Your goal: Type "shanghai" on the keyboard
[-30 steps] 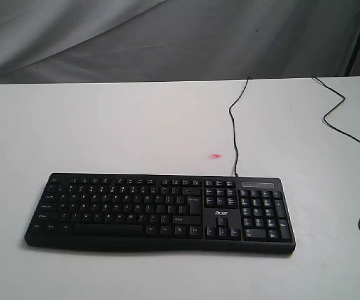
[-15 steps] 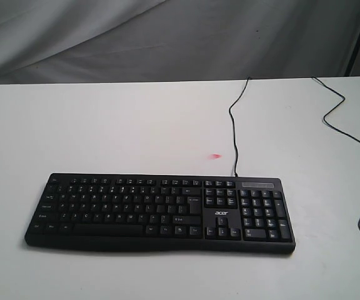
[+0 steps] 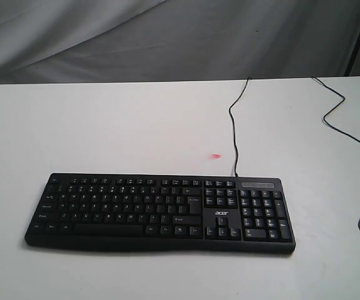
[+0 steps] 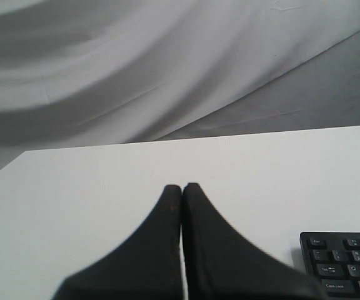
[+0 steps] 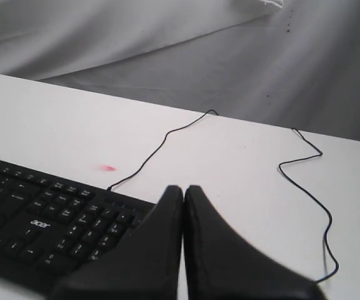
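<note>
The black keyboard [image 3: 161,212] lies flat on the white table [image 3: 105,131], number pad and white acer logo toward the right. Its thin cable [image 3: 233,125] runs back from the rear edge. No arm shows in the exterior view. In the left wrist view my left gripper [image 4: 182,187] is shut and empty, over bare table, with the keyboard's corner [image 4: 345,262] off to one side. In the right wrist view my right gripper [image 5: 184,188] is shut and empty, beside the keyboard's number-pad end [image 5: 42,219].
A small pink mark [image 3: 215,155] sits on the table behind the keyboard. A second black cable [image 3: 349,134] loops along the right side. Grey cloth [image 3: 167,37] hangs behind the table's far edge.
</note>
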Robot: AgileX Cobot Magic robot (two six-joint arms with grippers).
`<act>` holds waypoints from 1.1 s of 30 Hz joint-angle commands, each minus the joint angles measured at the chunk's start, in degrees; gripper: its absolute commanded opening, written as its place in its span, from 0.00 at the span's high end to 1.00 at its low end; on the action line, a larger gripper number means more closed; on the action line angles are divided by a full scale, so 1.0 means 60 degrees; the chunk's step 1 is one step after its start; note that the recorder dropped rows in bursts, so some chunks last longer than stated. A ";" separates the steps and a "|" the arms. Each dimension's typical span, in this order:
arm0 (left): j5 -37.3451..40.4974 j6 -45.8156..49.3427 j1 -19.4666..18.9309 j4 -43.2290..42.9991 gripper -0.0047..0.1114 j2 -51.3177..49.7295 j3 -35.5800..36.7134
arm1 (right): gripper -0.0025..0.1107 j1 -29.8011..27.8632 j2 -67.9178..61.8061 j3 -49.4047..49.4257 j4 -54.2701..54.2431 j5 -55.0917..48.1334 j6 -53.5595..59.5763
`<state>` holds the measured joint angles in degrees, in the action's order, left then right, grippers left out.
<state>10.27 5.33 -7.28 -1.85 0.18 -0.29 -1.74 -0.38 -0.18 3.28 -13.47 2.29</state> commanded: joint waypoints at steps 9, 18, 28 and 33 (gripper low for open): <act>-0.0050 -0.0026 0.0036 0.0005 0.95 -0.0030 0.0049 | 0.98 -0.0067 0.0063 0.0030 -0.0153 -0.1038 0.0043; -0.0050 -0.0026 0.0036 0.0005 0.95 -0.0030 0.0049 | 0.98 -0.0067 0.0063 0.0030 -0.0215 -0.1018 0.0043; -0.0050 -0.0026 0.0036 0.0005 0.95 -0.0030 0.0049 | 0.98 -0.0067 0.0063 0.0030 -0.0215 -0.1018 0.0043; -0.0050 -0.0026 0.0036 0.0005 0.95 -0.0030 0.0049 | 0.98 -0.0067 0.0063 0.0030 -0.0215 -0.1018 0.0043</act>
<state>10.27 5.33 -7.28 -1.85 0.18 -0.29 -1.74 -0.38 -0.18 2.39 -19.63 2.29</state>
